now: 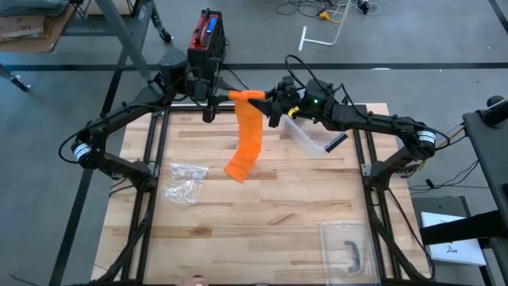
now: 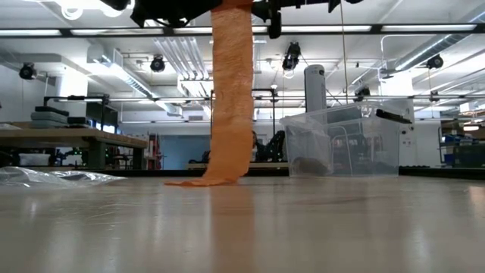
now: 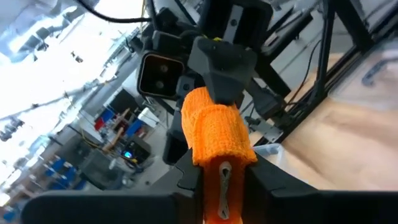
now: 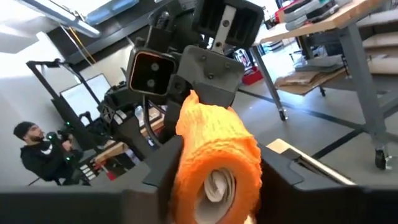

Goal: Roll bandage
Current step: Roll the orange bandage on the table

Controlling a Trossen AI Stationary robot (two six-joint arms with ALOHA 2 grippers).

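Observation:
An orange bandage hangs as a long strip from both grippers, high above the table's far middle. Its lower end lies bunched on the wooden table. Its upper end is wound into a roll with a pale core. My left gripper comes from the table's left and my right gripper from the right. They meet at the roll, and both are shut on it. My left gripper pinches the bandage's wound upper end between its two fingers, coming level from the table's left. The roll's pale core, pinched flat, shows between the fingers. The end is lifted clear and the strip hangs below it. My right gripper pinches the roll's round sides between its two fingers, coming level from the table's right. The roll's open end with the pale core faces the wrist camera. The roll is lifted clear and the strip hangs below it to the table.
A clear plastic box stands just right of the hanging strip, also in the low view. A crumpled clear bag lies at the left. A clear lid with a dark handle lies near the front right. A person sits beyond the table.

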